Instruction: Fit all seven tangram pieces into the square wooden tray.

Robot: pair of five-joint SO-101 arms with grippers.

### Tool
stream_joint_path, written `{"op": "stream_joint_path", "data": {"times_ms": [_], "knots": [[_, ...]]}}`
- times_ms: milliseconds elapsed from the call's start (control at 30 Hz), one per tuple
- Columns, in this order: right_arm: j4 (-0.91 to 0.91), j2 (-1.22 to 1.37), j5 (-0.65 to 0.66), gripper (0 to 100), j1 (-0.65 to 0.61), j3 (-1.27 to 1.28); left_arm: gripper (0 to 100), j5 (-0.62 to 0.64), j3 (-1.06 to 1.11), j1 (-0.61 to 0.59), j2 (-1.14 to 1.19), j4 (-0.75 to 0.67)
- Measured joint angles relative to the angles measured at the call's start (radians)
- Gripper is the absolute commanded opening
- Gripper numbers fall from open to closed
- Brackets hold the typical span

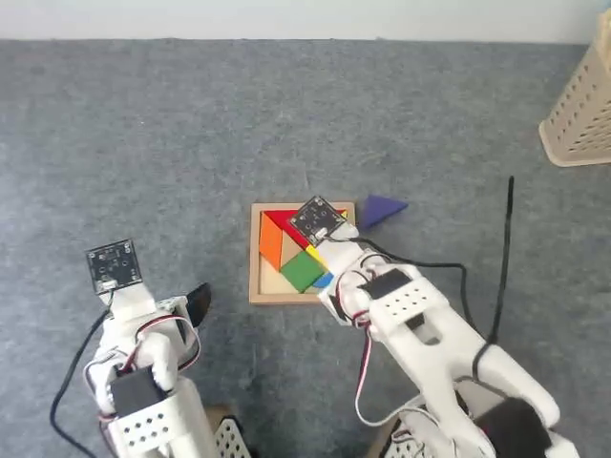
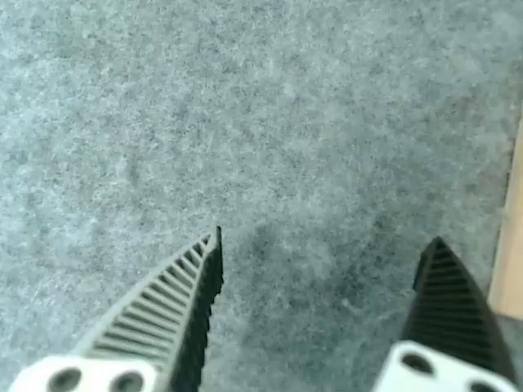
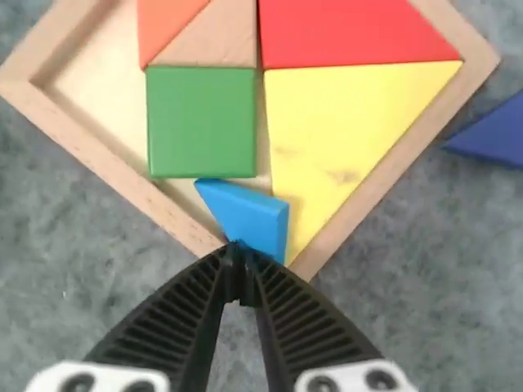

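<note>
**Tray (image 3: 49, 82):** lies directly ahead of the right claw (image 3: 239, 260), whose jaws are pressed together. The tips are against the blue piece (image 3: 245, 216) at the near corner of the tray. Beyond it, the green (image 3: 202, 121), yellow (image 3: 343, 139), red (image 3: 347, 33) and orange (image 3: 163, 24) pieces are seated in the tray. A violet piece (image 3: 494, 135) lies on the desk (image 2: 245, 98) outside the tray, ahead and to the right of this claw. The left claw (image 2: 327, 237) is spread wide above the desk, with the tray rim to its right.
</note>
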Motion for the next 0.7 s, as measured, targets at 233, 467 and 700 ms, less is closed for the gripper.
{"op": "stream_joint_path", "data": {"times_ms": [233, 467, 700], "knots": [[0.0, 0.069, -0.003, 0.7, -0.008, -0.055, 35, 0.0, 0.0, 0.0, 0.0, 0.0], [0.0, 0.071, -0.003, 0.7, -0.074, -0.058, 35, 0.0, 0.0, 0.0, 0.0, 0.0], [0.0, 0.072, -0.003, 0.7, -0.051, -0.094, 35, 0.0, 0.0, 0.0, 0.0, 0.0]]}}
